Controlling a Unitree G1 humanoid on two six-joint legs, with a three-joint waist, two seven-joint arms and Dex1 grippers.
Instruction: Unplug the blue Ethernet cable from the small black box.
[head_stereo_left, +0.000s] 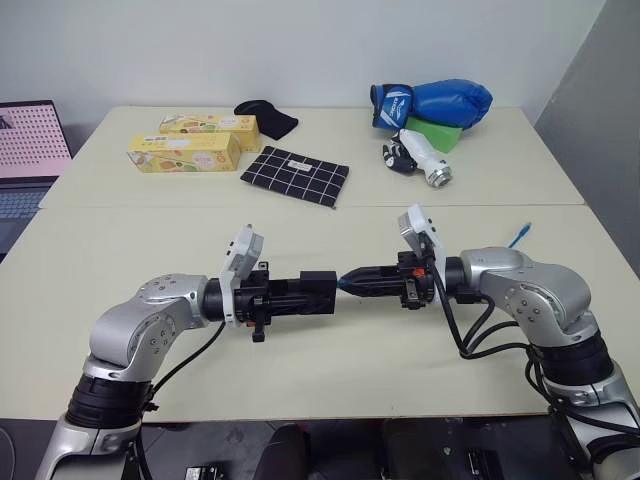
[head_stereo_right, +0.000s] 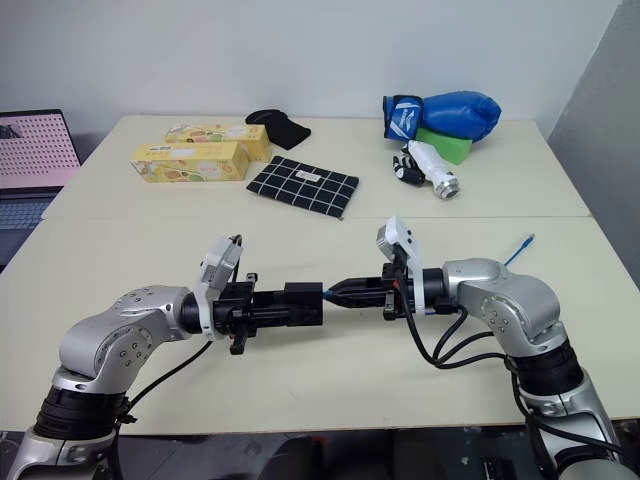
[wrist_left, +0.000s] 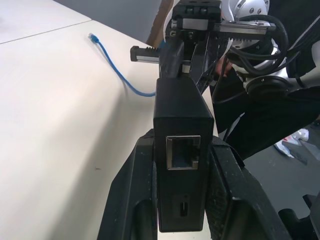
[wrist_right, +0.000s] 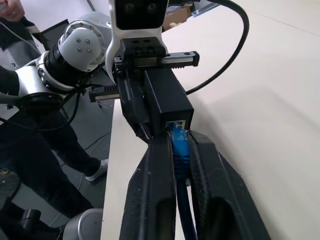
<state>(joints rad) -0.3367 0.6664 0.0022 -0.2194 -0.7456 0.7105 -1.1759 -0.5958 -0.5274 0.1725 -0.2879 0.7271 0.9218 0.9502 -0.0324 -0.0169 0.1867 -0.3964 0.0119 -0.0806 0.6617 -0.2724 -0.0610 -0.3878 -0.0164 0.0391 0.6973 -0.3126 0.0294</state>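
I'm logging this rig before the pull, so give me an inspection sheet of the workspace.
Surface: pale table, two tops butted together.
Job's things: small black box with blue Ethernet cable plugged in.
Clutter: two yellow cartons, black grid cloth, blue boxing glove, white bottle.
Grippers: left gripper shut on the box; right gripper shut on the cable's plug.
Cables: the blue cable's free end lies on the table.
Surroundings: laptop, a person's legs.

blue Ethernet cable (wrist_right: 179, 150) mid-run hidden behind right arm | laptop (head_stereo_left: 28, 150) cut by edge
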